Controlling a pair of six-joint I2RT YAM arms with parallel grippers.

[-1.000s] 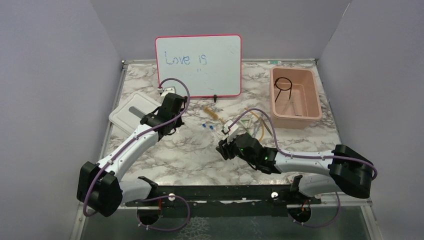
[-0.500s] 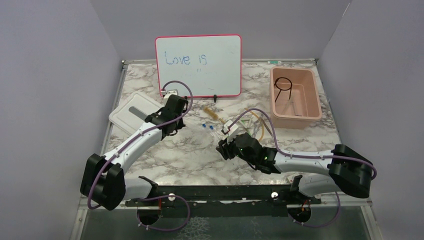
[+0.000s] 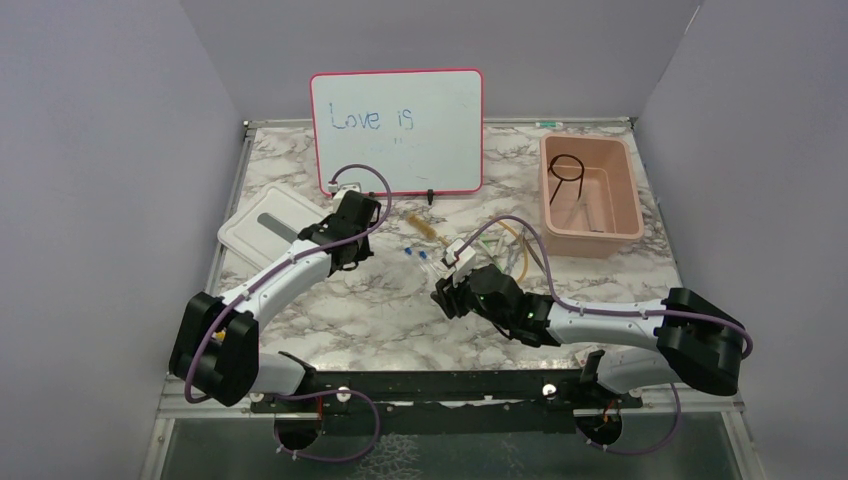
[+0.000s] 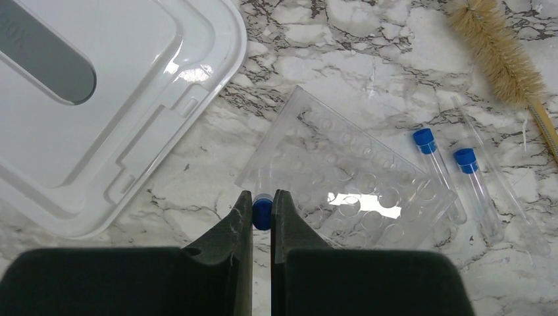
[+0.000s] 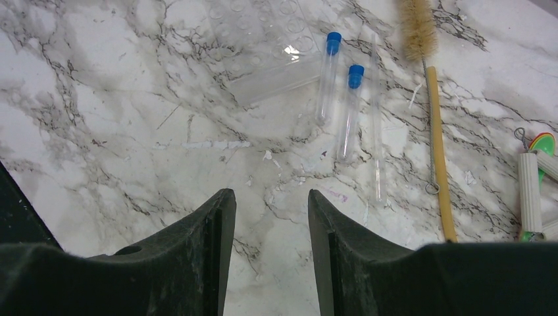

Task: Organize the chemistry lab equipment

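1. Your left gripper pinches narrowly on a blue-capped tube at the near edge of the clear well plate.
2. Your right gripper stands wide, holding nothing, above the desk; two more blue-capped tubes lie just beyond.

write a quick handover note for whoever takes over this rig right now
Left gripper: shut on a blue-capped tube at the edge of the clear well plate.
Right gripper: open, empty, above bare marble.
Done: wire ring is in the pink bin.
Left: two loose tubes, brush and amber hose lie on the table, not yet in the bin.
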